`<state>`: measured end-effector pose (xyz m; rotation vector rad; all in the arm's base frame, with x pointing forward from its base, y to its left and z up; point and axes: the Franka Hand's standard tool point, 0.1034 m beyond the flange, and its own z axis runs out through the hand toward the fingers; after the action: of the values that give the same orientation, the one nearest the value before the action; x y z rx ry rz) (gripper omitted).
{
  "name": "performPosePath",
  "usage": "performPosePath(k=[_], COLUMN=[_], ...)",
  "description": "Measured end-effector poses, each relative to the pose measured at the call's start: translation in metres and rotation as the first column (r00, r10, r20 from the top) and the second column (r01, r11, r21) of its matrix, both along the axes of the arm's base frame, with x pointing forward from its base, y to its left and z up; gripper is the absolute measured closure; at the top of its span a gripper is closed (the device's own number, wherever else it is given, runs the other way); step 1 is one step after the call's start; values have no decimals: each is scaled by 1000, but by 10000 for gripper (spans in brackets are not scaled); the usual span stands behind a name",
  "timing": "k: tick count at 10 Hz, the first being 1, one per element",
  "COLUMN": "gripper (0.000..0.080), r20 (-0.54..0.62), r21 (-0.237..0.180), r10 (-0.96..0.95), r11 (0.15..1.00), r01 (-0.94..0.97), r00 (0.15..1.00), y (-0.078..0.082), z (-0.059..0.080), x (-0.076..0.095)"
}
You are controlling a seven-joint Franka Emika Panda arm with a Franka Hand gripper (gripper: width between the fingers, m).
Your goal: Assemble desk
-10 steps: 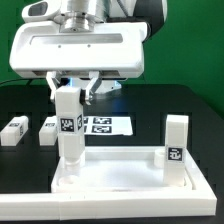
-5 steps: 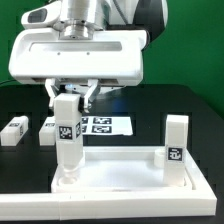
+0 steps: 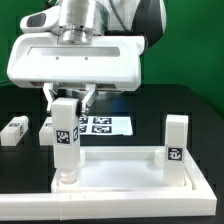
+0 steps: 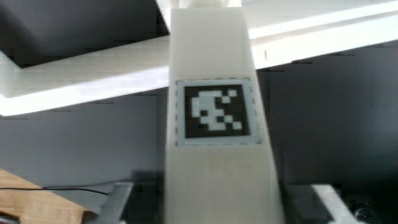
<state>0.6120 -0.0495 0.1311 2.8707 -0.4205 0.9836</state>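
The desk panel (image 3: 130, 177) lies white and rimmed on the black table. My gripper (image 3: 67, 100) is shut on a white desk leg (image 3: 66, 140), which it holds upright with its lower end at the panel's near corner on the exterior view's left. In the wrist view the leg (image 4: 217, 60) fills the middle, its tag facing the camera, with grey fingers (image 4: 125, 200) on either side and the panel (image 4: 89, 90) beyond. A second leg (image 3: 176, 140) stands upright on the corner at the exterior view's right. Two more legs (image 3: 14, 130) (image 3: 46, 128) lie loose on the table.
The marker board (image 3: 108, 125) lies flat on the table behind the panel, partly hidden by the held leg. A green wall closes off the back. The gripper's wide white body hangs over the panel's half on the exterior view's left.
The held leg has sunk a little toward the panel's corner, and the gripper has turned slightly with it. Everything else stays where it was.
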Motion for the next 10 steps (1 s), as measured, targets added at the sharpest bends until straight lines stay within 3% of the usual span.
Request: performPosePath(k=[10], gripper=[509], r20=[-10], r21=[-16], r10=[9], r11=[1000], r01=[-9], r00=[1000], y=[2], z=[-19], x=[-2])
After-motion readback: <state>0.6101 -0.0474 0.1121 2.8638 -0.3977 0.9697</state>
